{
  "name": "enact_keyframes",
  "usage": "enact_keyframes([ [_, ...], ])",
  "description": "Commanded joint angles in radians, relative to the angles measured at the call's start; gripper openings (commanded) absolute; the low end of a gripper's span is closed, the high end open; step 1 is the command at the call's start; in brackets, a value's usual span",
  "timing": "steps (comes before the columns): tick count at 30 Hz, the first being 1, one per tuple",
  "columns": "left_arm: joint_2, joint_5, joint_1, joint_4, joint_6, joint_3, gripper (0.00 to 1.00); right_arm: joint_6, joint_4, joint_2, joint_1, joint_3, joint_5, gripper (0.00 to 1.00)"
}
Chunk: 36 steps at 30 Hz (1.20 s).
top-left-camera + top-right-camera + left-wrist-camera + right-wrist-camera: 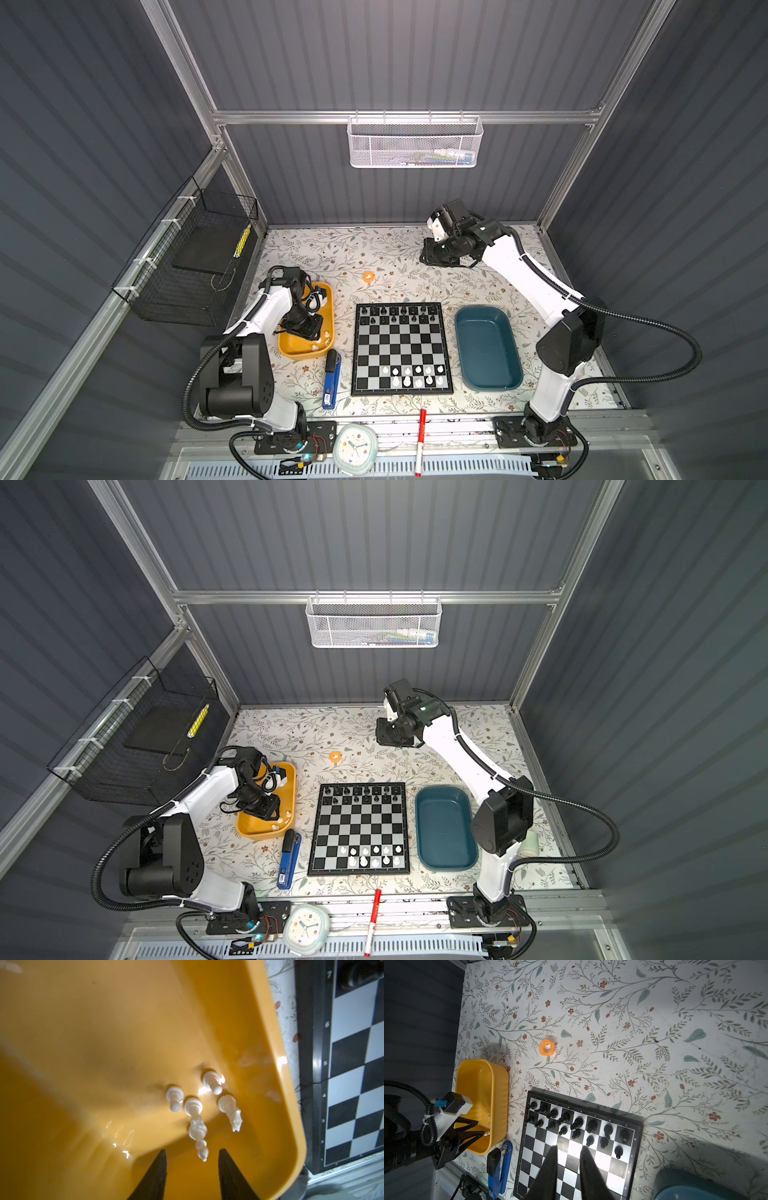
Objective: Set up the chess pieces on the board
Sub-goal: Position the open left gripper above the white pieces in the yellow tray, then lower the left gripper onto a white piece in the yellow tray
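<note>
The board (401,351) (359,831) lies mid-table. Black chess pieces (399,314) (564,1124) fill its two far rows, and white ones (417,374) stand on the right part of its two near rows. More white pieces lie in the yellow tray (331,305) (270,1043): two pawns (174,1099), a knight (230,1111), a tall piece (197,1128) and one more right behind it. My left gripper (192,1153) (316,337) is down in that tray. It is open, with the tall piece's tip between its fingertips. My right gripper (568,1147) (426,257) hovers behind the board, narrowly open and empty.
An empty teal tray (488,349) sits right of the board. A blue stapler (331,380) lies between the yellow tray and the board's near left corner. An orange ring (368,276) lies behind the board. A clock (353,446) and a red marker (421,440) rest on the front rail.
</note>
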Motion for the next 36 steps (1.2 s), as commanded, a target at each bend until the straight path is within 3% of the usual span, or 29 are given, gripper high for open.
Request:
enact_keyframes([
  [1,0.011,0.027,-0.001,0.007,0.036,-0.013,0.42,-0.019,-0.016,0.012,-0.006,0.019,-0.004,0.23],
  [36,0.081,0.057,-0.043,0.056,0.041,-0.027,0.38,-0.019,-0.009,-0.016,-0.006,-0.026,0.004,0.23],
])
